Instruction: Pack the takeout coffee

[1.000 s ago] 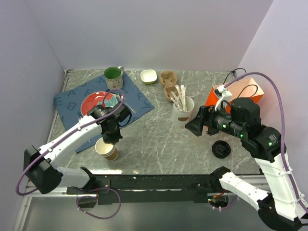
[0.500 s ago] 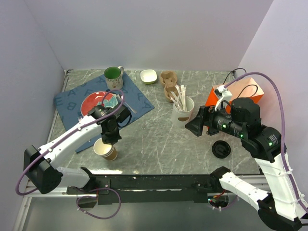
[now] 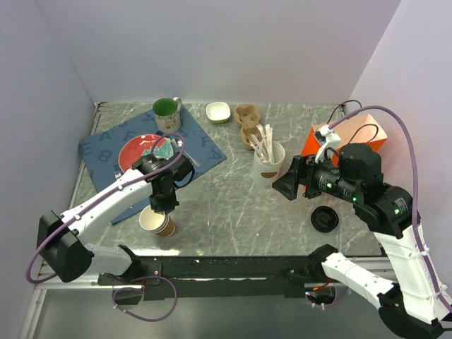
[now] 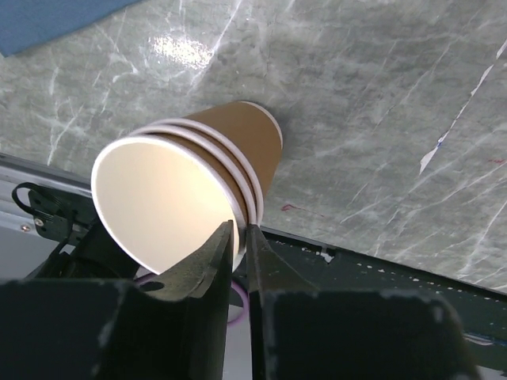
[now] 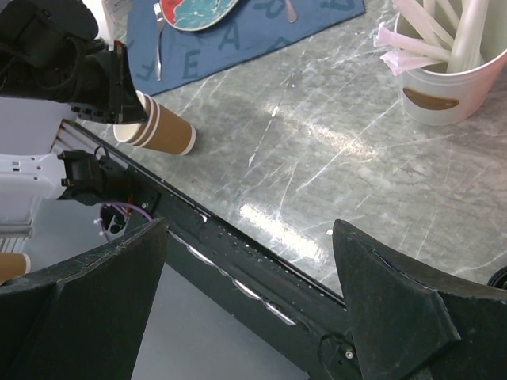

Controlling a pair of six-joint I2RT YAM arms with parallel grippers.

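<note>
No takeout coffee with a lid shows in any view. A stack of three nested lidless tan paper cups [image 3: 157, 222] [image 4: 198, 174] [image 5: 162, 131] stands upright near the table's front edge, left of centre. My left gripper [image 3: 164, 205] [image 4: 241, 229] reaches down at the stack's near rim, jaws almost together with the rim pinched between the tips. My right gripper [image 3: 282, 187] [image 5: 249, 229] hovers over the right middle of the table, wide open with nothing between its fingers.
A loose black lid [image 3: 324, 219] lies front right. A white holder of stirrers [image 3: 268, 164], an orange box [image 3: 346, 138] and a brown cup carrier [image 3: 247, 123] stand behind. A blue mat [image 3: 205, 141] carries a red plate [image 3: 138, 152] and green mug [image 3: 166, 111].
The left gripper and the cup stack have shifted slightly toward the front edge, and its jaws have loosened a little. The right arm has not moved.
</note>
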